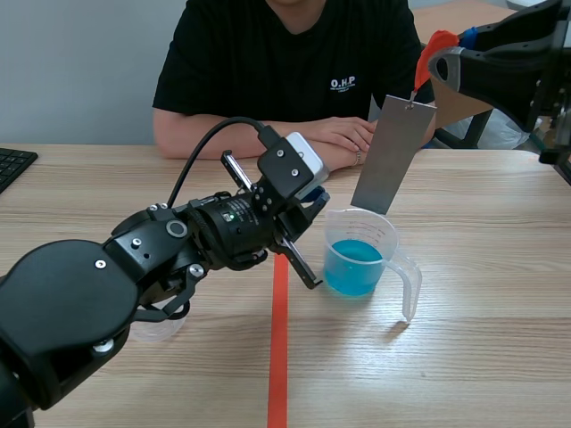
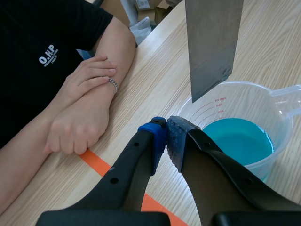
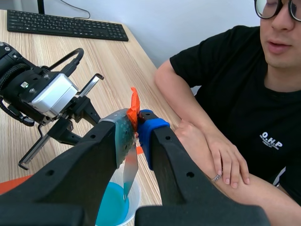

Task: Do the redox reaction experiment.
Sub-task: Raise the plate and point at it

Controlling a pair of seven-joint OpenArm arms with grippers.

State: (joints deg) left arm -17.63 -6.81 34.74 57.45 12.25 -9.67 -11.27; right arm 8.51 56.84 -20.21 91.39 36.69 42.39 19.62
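The right gripper (image 3: 136, 123) pinches the orange tag (image 1: 434, 45), its grey metal plate (image 1: 393, 153) dangling over the far rim of the measuring cup (image 1: 385, 227); swinging, it may catch the rim and spill blue solution (image 1: 354, 266). The left gripper (image 2: 165, 136), closed empty, sits just left

Left hand (image 2: 165, 135) low, pinched closed, right hand (image 3: 136, 128) raised, gripping orange tag (image 3: 134, 104)

The scene view faces across the table (image 1: 491, 357); both close wrist views share the measuring jug (image 1: 364, 259).
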